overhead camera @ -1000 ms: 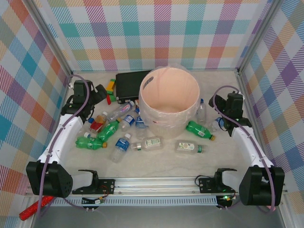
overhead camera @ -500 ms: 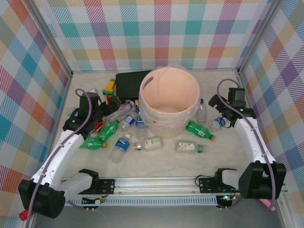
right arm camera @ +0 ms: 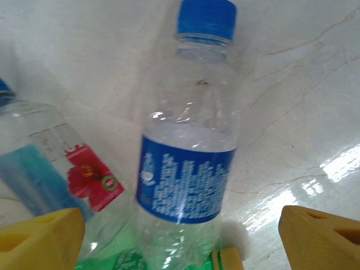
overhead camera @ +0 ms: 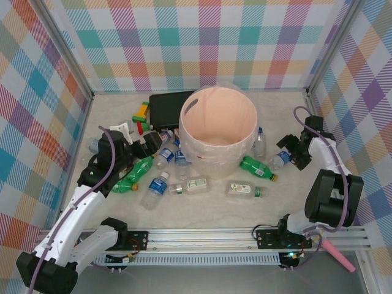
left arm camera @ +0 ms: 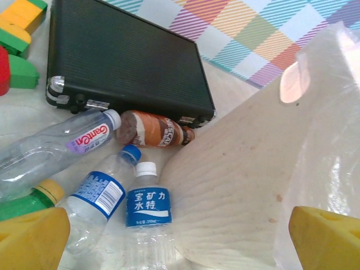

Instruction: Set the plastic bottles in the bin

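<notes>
The bin (overhead camera: 215, 158) stands mid-table, its pinkish inside showing no bottle. Plastic bottles lie round it. My left gripper (overhead camera: 150, 142) is open at the bin's left side; its yellow fingertips (left arm camera: 31, 239) span a white-capped, blue-labelled bottle (left arm camera: 147, 207) and the bin wall (left arm camera: 242, 180). Beside that bottle lie a blue-capped one (left arm camera: 98, 197), a clear one (left arm camera: 53, 149) and an orange-brown one (left arm camera: 154, 129). My right gripper (overhead camera: 293, 152) is open, low over a blue-capped bottle (right arm camera: 188, 169) that lies between its fingers (right arm camera: 320, 236), untouched. A red-labelled clear bottle (right arm camera: 56, 174) lies next to it.
A black box (left arm camera: 121, 62) sits behind the left bottles, with coloured blocks (overhead camera: 141, 113) beside it. Green bottles (overhead camera: 139, 168) (overhead camera: 257, 168) and clear ones (overhead camera: 191, 185) (overhead camera: 245, 190) lie in front of the bin. Checked walls close in the table.
The left arm swung forward and right, bringing its gripper to the bottles at the bin's left. The right arm swung out and its gripper came down over the blue-capped bottle.
</notes>
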Controlling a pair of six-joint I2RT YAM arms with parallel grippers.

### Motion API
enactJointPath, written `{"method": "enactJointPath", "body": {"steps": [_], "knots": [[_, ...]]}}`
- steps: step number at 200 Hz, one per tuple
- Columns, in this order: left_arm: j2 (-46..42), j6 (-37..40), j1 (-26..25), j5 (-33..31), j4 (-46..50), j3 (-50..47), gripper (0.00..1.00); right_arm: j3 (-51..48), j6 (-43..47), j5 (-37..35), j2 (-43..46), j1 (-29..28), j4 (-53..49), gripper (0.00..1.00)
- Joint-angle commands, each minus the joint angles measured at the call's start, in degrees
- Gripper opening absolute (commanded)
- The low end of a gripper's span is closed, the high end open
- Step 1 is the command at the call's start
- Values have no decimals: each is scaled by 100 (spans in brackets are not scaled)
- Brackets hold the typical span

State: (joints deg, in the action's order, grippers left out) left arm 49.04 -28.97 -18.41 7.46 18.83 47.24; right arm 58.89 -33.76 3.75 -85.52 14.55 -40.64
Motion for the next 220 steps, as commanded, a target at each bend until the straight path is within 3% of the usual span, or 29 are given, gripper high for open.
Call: {"method": "enactJointPath", "body": {"steps": [1,63,118,185,220], "knots": [[-58,96,-66,146,-134,-50,99,311,-47,166,-256,169,-285,88],[17,161,-127,286,-118,30,99,820,-11,232,-1075,215,-481,89],[40,181,-136,238,-80,64,100,629,-73,536,-1369,218,-231,84],[114,174,-136,194,41,133,100,460,58,695,-1617,215,-52,76],[46,176,-137,125,150,165,99,457,73,719,-1484,212,-32,64]]}}
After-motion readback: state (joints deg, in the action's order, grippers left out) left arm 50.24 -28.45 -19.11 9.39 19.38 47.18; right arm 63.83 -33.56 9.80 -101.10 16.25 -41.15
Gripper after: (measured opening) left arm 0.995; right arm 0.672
